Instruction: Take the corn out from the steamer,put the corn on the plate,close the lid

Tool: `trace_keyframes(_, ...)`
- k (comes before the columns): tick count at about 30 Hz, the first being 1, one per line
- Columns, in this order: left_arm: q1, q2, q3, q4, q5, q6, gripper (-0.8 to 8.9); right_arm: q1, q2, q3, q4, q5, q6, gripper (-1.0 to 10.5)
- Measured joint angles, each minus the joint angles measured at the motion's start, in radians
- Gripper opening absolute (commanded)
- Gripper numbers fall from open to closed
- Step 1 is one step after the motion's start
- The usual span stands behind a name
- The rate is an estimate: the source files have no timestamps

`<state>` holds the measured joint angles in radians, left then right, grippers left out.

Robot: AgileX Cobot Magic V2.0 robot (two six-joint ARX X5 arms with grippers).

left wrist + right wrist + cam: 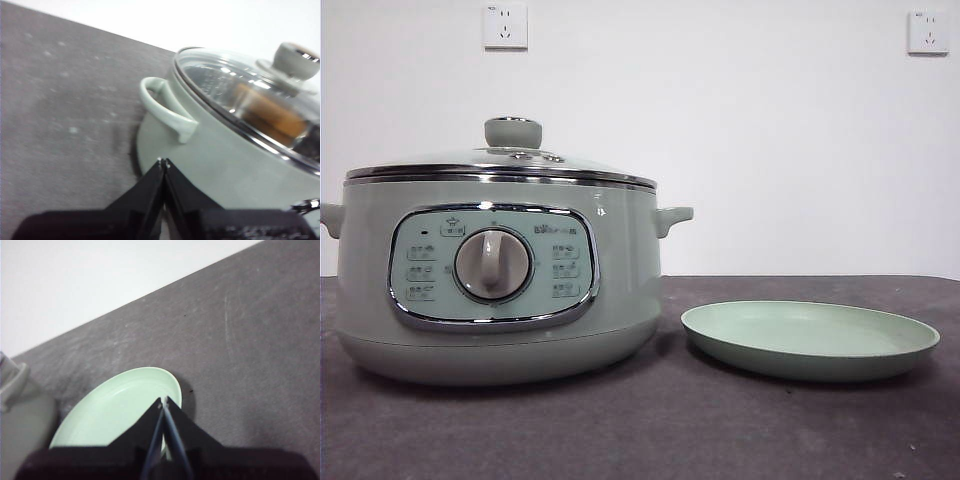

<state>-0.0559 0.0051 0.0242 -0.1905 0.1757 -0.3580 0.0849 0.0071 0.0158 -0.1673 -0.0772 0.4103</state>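
The pale green steamer [490,290] stands at the left of the dark table, with the glass lid [505,160] closed on it. In the left wrist view the orange corn [272,115] shows inside through the lid [235,90]. The empty pale green plate [810,340] lies to the steamer's right. My left gripper [163,162] is shut and empty, beside the steamer's side handle [165,107]. My right gripper [163,401] is shut and empty, short of the plate [115,410]. Neither arm shows in the front view.
A white wall with two sockets [505,25] stands behind the table. The dark grey tabletop [720,430] runs in front of the steamer and plate.
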Motion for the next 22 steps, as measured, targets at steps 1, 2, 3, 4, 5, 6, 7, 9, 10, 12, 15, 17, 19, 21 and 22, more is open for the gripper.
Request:
trace_keyframes(1, 0.0, 0.0, 0.0, 0.001, 0.013, -0.016, -0.06, 0.0, 0.0, 0.0, 0.0, -0.001, 0.014, 0.0)
trace_keyframes(2, 0.0, 0.0, 0.0, 0.002, 0.024, -0.027, -0.08, 0.0, 0.0, 0.0, 0.0, -0.001, 0.022, -0.1)
trace_keyframes(3, 0.0, 0.0, 0.0, 0.002, 0.03, -0.035, -0.09, 0.0, 0.0, 0.0, -0.002, -0.001, 0.029, -0.1)
trace_keyframes(4, 0.0, 0.0, 0.0, 0.002, 0.032, -0.04, -0.09, 0.0, 0.0, 0.001, -0.004, -0.002, 0.032, -0.1)
trace_keyframes(5, 0.0, 0.0, 0.0, 0.002, 0.034, -0.046, -0.09, 0.0, 0.0, 0.002, -0.008, -0.002, 0.036, -0.1)
trace_keyframes(6, 0.0, 0.0, 0.001, 0.002, 0.035, -0.048, -0.08, 0.0, 0.0, 0.006, -0.016, -0.002, 0.039, -0.1)
trace_keyframes(7, 0.0, 0.0, 0.003, -0.003, 0.035, -0.049, -0.08, 0.0, 0.0, 0.012, -0.032, -0.002, 0.04, -0.1)
trace_keyframes(9, 0.0, 0.0, 0.016, -0.019, 0.035, -0.055, -0.08, 0.0, 0.003, 0.027, -0.062, -0.003, 0.039, -0.1)
trace_keyframes(10, 0.0, 0.002, 0.03, -0.031, 0.035, -0.055, -0.08, 0.0, 0.01, 0.039, -0.073, -0.003, 0.039, -0.1)
trace_keyframes(12, 0.0, 0.005, 0.069, -0.045, 0.035, -0.055, -0.08, 0.0, 0.025, 0.068, -0.087, -0.003, 0.039, -0.1)
trace_keyframes(15, 0.0, 0.005, 0.134, -0.063, 0.035, -0.045, -0.08, 0.0, 0.068, 0.13, -0.101, -0.008, 0.039, -0.1)
trace_keyframes(17, 0.0, 0.005, 0.174, -0.089, 0.034, -0.024, -0.08, 0.0, 0.109, 0.177, -0.109, -0.024, 0.038, -0.1)
trace_keyframes(19, 0.0, 0.005, 0.214, -0.119, 0.034, 0.003, -0.08, 0.0, 0.165, 0.228, -0.117, -0.033, 0.037, -0.1)
trace_keyframes(21, 0.0, 0.005, 0.247, -0.13, 0.033, 0.02, -0.08, 0.0, 0.224, 0.278, -0.121, -0.064, 0.027, -0.1)
trace_keyframes(22, 0.0, 0.005, 0.266, -0.137, 0.033, 0.028, -0.08, 0.0, 0.259, 0.309, -0.125, -0.085, 0.018, -0.1)
